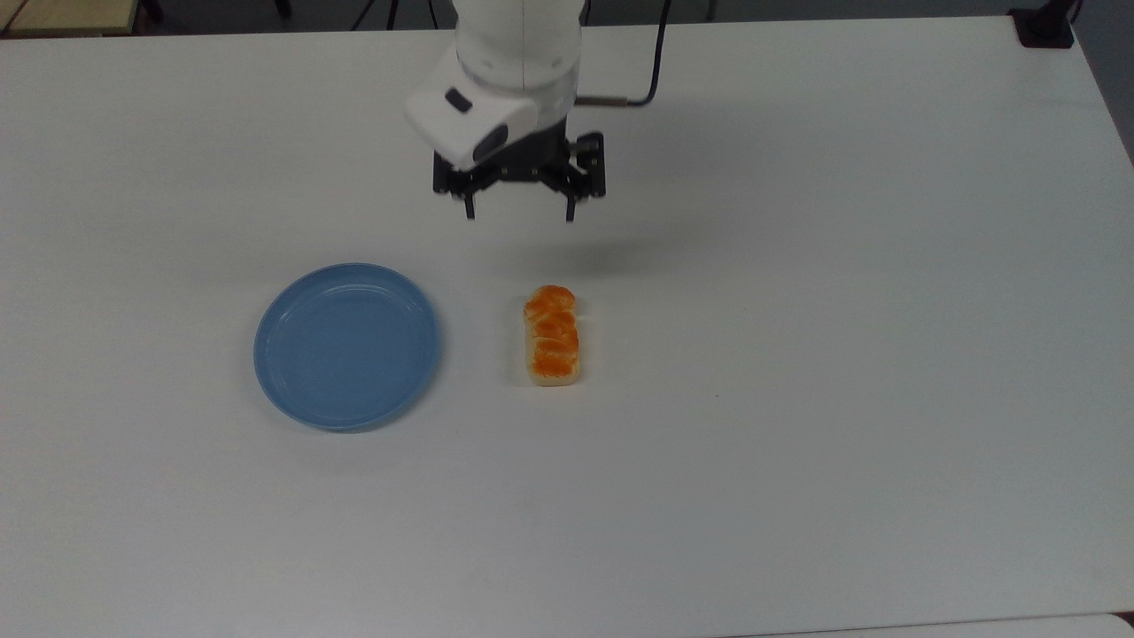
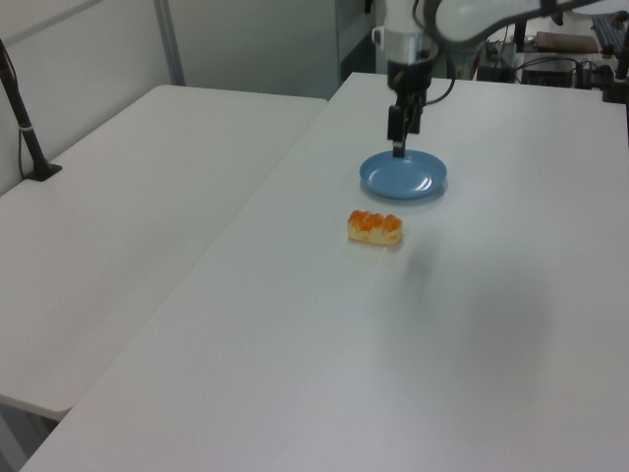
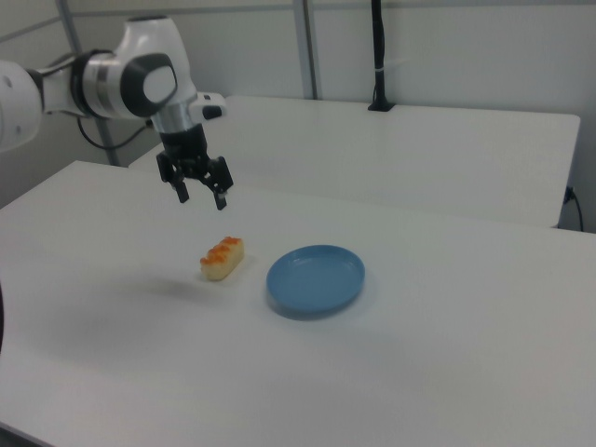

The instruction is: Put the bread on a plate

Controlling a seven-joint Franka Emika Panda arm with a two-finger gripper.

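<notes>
A: Biggest first?
B: White surface [image 1: 797, 266], bare apart from two things. White arm [image 1: 518, 53] over it, reaching in from the top view's top edge.
A: Then?
B: The plate [image 1: 346, 346], light blue, nothing on it. The gripper [image 1: 519, 215] hangs in the air, fingers [image 1: 469, 211] spread apart, holding nothing.
A: Bread?
B: The bread [image 1: 552, 335] lies flat on the surface, near the plate on the top view's right, not touching it, below the gripper.
</notes>
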